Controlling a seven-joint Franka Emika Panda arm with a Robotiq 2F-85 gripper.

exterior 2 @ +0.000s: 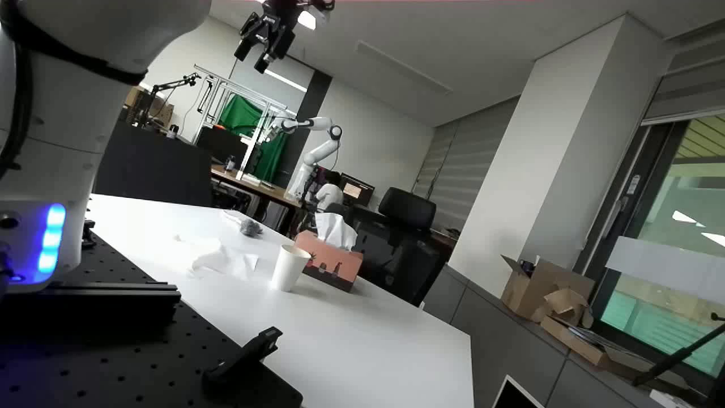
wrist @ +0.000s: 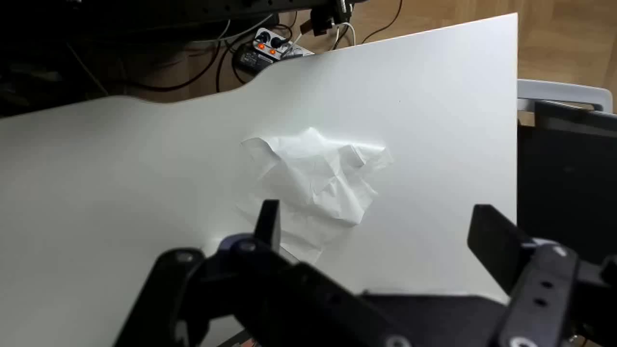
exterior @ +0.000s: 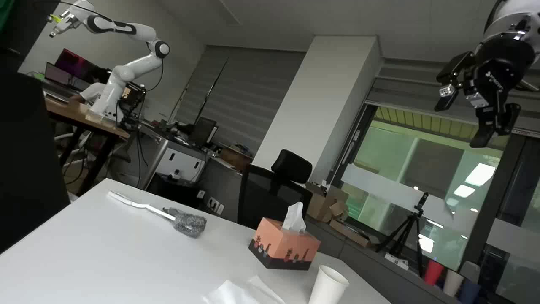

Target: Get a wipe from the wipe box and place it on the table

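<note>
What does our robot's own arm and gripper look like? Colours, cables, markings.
The arm is smooth, rounded and white, with a black band across it, a dark cable along it and a glowing blue light strip low down. The gripper is black and angular, with silvery blocks and a white marking too small to read; its fingertips are dark, blocky.

In an exterior view you have a pale wall [exterior: 179, 63] and a brown desk [exterior: 69, 110] at far left, then a grey blind [exterior: 249, 93] and a pale pillar [exterior: 316, 101]. To its right, a dark-framed window [exterior: 426, 169] shows bright lights [exterior: 481, 174] above a low grey ledge [exterior: 367, 266]. A black mesh chair [exterior: 263, 198] stands nearer than the pillar. In the wrist view, you see wood-patterned floor [wrist: 564, 48] at the right.
</note>
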